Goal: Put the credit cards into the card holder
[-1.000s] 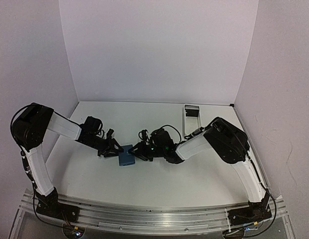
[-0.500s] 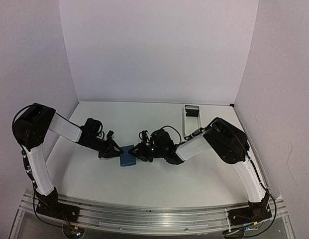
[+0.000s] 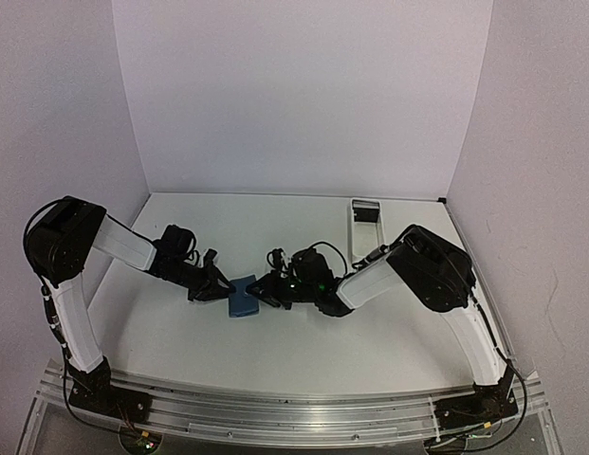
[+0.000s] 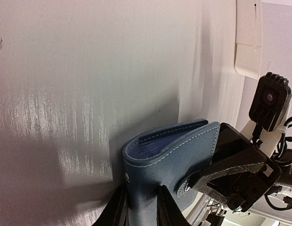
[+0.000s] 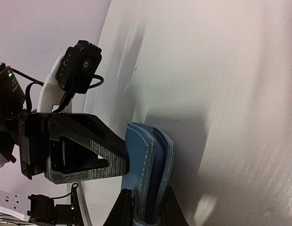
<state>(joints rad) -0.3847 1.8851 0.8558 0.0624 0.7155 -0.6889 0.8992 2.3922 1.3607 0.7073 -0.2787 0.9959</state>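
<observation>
The dark-blue card holder (image 3: 242, 296) stands on edge on the white table, held between both arms. My left gripper (image 3: 221, 288) is shut on its folded spine end (image 4: 140, 207), one finger on each cover. My right gripper (image 3: 263, 292) is shut on the opposite end (image 5: 146, 207), pinching both covers together. In the left wrist view the card holder (image 4: 169, 155) gapes slightly along its top edge, and its snap tab (image 4: 193, 181) lies against the right gripper's finger (image 4: 235, 169). In the right wrist view the card holder (image 5: 148, 169) shows its stitched layers. The credit cards are out of view.
A long white tray (image 3: 363, 220) lies at the back right near the wall, also in the left wrist view as the tray (image 4: 248, 42). White walls close the table on three sides. Both arm bases sit at the near edge.
Both grippers' jaws have narrowed onto the card holder. The right wrist has stayed in place; the holder itself has barely shifted.
</observation>
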